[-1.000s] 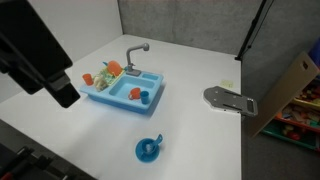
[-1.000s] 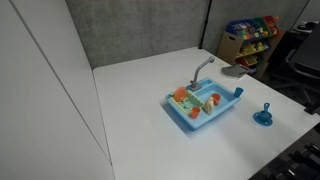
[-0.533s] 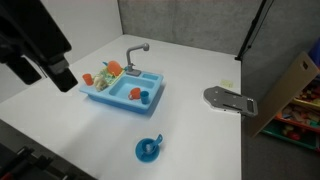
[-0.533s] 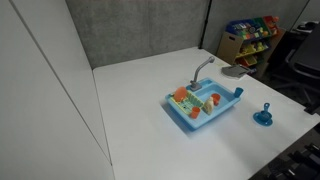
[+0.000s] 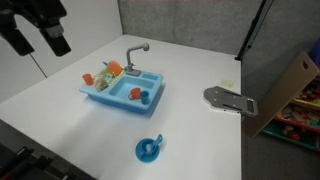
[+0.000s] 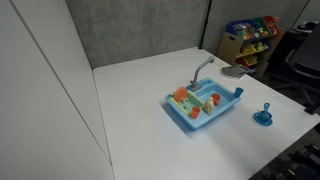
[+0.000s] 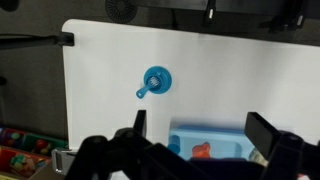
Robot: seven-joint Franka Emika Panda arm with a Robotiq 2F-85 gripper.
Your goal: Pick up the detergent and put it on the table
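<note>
The detergent seems to be the tiny pale lump (image 5: 88,77) at the left end of the blue toy sink (image 5: 110,101), beside orange and green toy pieces; it is too blurry to be sure. The sink also shows in the other exterior view (image 6: 214,118) and in the wrist view (image 7: 210,129). The sink stands on the white table (image 5: 200,130) (image 6: 140,120) (image 7: 240,60). My gripper (image 5: 35,28) hangs high above the table's near side, well away from the sink. In the wrist view the gripper (image 7: 200,130) is open and empty, with the sink far below between its fingers.
A blue round dish (image 5: 149,150) (image 6: 263,117) (image 7: 155,81) lies on the table in front of the sink. A small red cup (image 5: 144,97) sits in the basin. A grey flat object (image 5: 228,100) lies at the table's edge. A cardboard box (image 5: 285,90) and a toy shelf (image 6: 250,40) stand beyond.
My gripper has risen and moved back toward the upper left of the exterior view, farther from the sink. Nothing on the table has moved.
</note>
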